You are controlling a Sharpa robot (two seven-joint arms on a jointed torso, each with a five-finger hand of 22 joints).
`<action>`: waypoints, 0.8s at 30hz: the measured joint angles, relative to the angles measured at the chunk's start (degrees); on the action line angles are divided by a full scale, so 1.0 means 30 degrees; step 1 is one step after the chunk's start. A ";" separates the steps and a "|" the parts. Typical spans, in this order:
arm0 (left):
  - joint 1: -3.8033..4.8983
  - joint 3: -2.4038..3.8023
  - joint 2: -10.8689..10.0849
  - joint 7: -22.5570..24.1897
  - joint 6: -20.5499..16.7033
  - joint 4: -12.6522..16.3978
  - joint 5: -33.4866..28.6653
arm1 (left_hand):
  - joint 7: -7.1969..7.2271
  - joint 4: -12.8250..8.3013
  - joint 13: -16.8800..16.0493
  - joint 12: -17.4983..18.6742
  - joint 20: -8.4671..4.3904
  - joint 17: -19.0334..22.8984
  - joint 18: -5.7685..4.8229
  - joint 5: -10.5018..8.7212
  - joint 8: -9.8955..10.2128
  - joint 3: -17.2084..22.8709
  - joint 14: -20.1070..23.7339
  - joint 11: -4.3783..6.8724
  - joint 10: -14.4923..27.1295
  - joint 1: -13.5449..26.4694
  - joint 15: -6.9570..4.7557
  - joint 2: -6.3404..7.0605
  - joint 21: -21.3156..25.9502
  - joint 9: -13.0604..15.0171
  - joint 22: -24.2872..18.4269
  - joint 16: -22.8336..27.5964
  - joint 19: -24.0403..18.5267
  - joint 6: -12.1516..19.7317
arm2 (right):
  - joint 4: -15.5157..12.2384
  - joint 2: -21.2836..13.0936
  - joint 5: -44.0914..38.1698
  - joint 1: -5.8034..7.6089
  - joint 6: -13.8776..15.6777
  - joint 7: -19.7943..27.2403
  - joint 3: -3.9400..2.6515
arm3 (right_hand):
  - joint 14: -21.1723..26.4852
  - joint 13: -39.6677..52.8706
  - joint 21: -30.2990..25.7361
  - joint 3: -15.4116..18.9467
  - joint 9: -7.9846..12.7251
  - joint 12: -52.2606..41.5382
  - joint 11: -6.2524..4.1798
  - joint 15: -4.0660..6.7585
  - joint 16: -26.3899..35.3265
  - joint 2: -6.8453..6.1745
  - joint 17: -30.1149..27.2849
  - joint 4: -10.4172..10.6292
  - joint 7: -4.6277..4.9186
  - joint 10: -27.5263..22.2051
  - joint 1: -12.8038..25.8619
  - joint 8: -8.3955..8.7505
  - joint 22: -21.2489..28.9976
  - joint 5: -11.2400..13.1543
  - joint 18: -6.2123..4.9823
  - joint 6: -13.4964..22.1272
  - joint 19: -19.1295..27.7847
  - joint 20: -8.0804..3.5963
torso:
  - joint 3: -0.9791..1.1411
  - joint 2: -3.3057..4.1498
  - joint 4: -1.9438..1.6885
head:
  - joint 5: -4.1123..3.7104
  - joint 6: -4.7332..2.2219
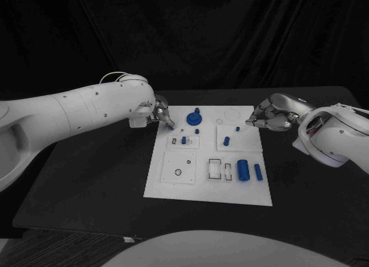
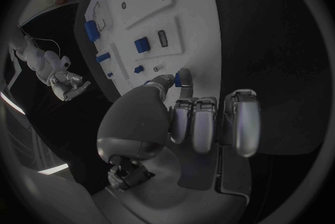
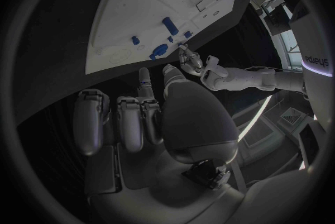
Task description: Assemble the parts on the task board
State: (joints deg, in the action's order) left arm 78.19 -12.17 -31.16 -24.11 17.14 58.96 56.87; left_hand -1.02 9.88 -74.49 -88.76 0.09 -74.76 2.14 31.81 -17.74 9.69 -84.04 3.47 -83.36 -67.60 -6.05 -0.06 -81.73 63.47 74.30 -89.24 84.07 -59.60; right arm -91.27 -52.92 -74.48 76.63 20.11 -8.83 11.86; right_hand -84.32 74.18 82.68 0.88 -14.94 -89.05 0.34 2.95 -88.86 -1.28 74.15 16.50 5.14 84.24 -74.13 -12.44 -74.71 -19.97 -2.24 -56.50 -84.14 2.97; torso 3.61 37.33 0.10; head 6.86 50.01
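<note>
A black table [image 1: 88, 183] stands before black drapes, and the white board [image 1: 172, 186] lies at its middle, long side running away from the robot.

Counted in the head view, the board carries seven blue parts: a round disc [image 1: 194, 118] with a knob near the far edge, a small peg [image 1: 198, 131] just nearer than the disc, a tiny peg [image 1: 237, 128] and a short upright pin [image 1: 227, 141] on the raised square right of the disc, a small piece [image 1: 184, 139] on the little plate nearer than the disc, and two cylinders lying side by side well nearer than the disc toward the board's right edge, one thick [image 1: 242, 169], one thin [image 1: 258, 172].

The left hand [image 1: 158, 115] sits at the board's far left edge, just left of the disc, pinching a small blue part [image 2: 183, 77] between thumb and a fingertip, the other fingers curled. The right hand [image 1: 269, 119] hovers off the board's far right edge, right of the disc, fingers curled in; a small dark bit shows at one fingertip [image 3: 144, 80], but I cannot tell whether it holds anything.

Bare table lies on both sides of the board and along its near edge.
</note>
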 measured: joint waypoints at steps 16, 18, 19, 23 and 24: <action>0.1382 0.0005 -0.3077 -0.1084 -0.0486 0.5102 -0.1260 | -0.0008 0.0022 0.0000 0.0001 0.0000 0.0000 0.0001 -0.0006 0.0000 0.0916 0.0000 0.0001 -0.0001 0.0231 0.0000 0.0231 0.0004 0.0002 0.0000 0.0000 0.0000 -0.0003 | 0.0077 0.0001 0.0002 -0.0164 -0.0040 -0.0045 -0.0001 | 0.0000 0.0000 -0.0001 0.0000 0.0000 0.0000 0.0000 0.0000 0.0000 0.0000 0.0000 0.0000 0.0000 0.0000 0.0000 0.0000 0.0000 0.0000 0.0000 0.0000 0.0000 0.0000 | -0.0005 -0.0033 -0.0022 | 0.0134 0.0000; 0.1402 0.0001 -0.3210 -0.1303 -0.0372 0.5368 -0.1464 | -0.0008 0.0022 0.0001 0.0000 0.0000 0.0000 0.0001 -0.0006 0.0000 0.0916 0.0000 0.0001 -0.0001 0.0231 -0.0001 0.0231 0.0225 0.0002 0.0000 0.0000 0.0000 -0.0003 | 0.0083 0.0000 0.0008 -0.0214 -0.0044 -0.0048 -0.0001 | 0.0000 0.0001 0.0000 0.0000 0.0000 0.0000 0.0000 -0.0001 0.0000 0.0000 0.0000 0.0000 0.0000 0.0000 0.0000 0.0000 0.0000 0.0000 -0.0001 0.0000 0.0000 0.0000 | -0.0005 -0.0035 -0.0011 | 0.0148 0.0000; 0.1414 0.0001 -0.3283 -0.1453 -0.0278 0.5516 -0.1579 | -0.0008 0.0022 0.0000 0.0000 0.0000 0.0000 0.0001 -0.0006 0.0000 0.0916 0.0000 0.0000 -0.0001 0.0231 0.0000 0.0232 0.0225 0.0002 0.0000 0.0000 0.0000 -0.0003 | 0.0084 -0.0002 0.0013 -0.0240 -0.0047 -0.0049 -0.0001 | 0.0001 0.0000 -0.0001 0.0000 0.0001 0.0000 0.0000 0.0000 0.0000 0.0000 0.0000 0.0000 0.0000 0.0000 0.0000 0.0000 0.0000 0.0000 -0.0001 0.0000 0.0000 0.0000 | 0.0000 -0.0037 -0.0009 | 0.0152 0.0000; 0.1432 -0.0003 -0.3389 -0.1907 0.0091 0.5757 -0.1876 | -0.0008 0.0021 0.0000 0.0000 0.0000 0.0000 0.0000 -0.0007 0.0001 0.0918 0.0000 0.0000 -0.0001 0.0328 0.0000 0.0328 0.0225 0.0002 0.0000 0.0000 0.0000 -0.0003 | 0.0084 -0.0014 0.0034 -0.0297 -0.0048 -0.0051 0.0001 | 0.0000 0.0000 -0.0001 0.0000 0.0001 0.0000 0.0000 -0.0001 0.0000 0.0000 0.0000 0.0000 0.0001 0.0000 0.0000 0.0000 0.0000 0.0000 -0.0001 0.0000 0.0000 0.0000 | 0.0018 -0.0046 -0.0005 | 0.0216 0.0000; 0.1432 -0.0004 -0.3389 -0.1990 0.0175 0.5776 -0.1927 | -0.0007 0.0021 0.0000 0.0000 0.0000 -0.0001 0.0001 -0.0007 0.0001 0.0918 0.0000 0.0001 -0.0001 0.0328 0.0000 0.0329 0.0225 0.0002 0.0000 0.0000 0.0000 -0.0003 | 0.0084 -0.0015 0.0039 -0.0303 -0.0048 -0.0051 0.0001 | 0.0000 0.0000 -0.0001 0.0000 0.0001 0.0000 0.0000 0.0000 0.0000 0.0000 0.0000 0.0000 0.0000 0.0001 0.0000 0.0000 0.0000 0.0000 -0.0001 0.0000 0.0000 0.0000 | 0.0027 -0.0051 -0.0007 | 0.0233 0.0000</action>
State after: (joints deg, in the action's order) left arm 82.49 -12.18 -41.32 -30.08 17.67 76.29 51.09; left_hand -1.04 9.94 -74.48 -88.76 0.09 -74.76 2.15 31.79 -17.73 12.44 -84.04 3.47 -83.36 -66.61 -6.05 0.93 -81.06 63.47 74.30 -89.24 84.07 -59.61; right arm -91.01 -52.97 -74.36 75.72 19.96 -8.98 11.86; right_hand -84.32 74.18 82.68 0.88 -14.93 -89.05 0.34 2.95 -88.86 -1.28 74.15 16.50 5.14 84.25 -74.13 -12.43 -74.71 -19.97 -2.24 -56.50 -84.14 2.97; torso 3.69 37.17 0.08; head 7.55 50.01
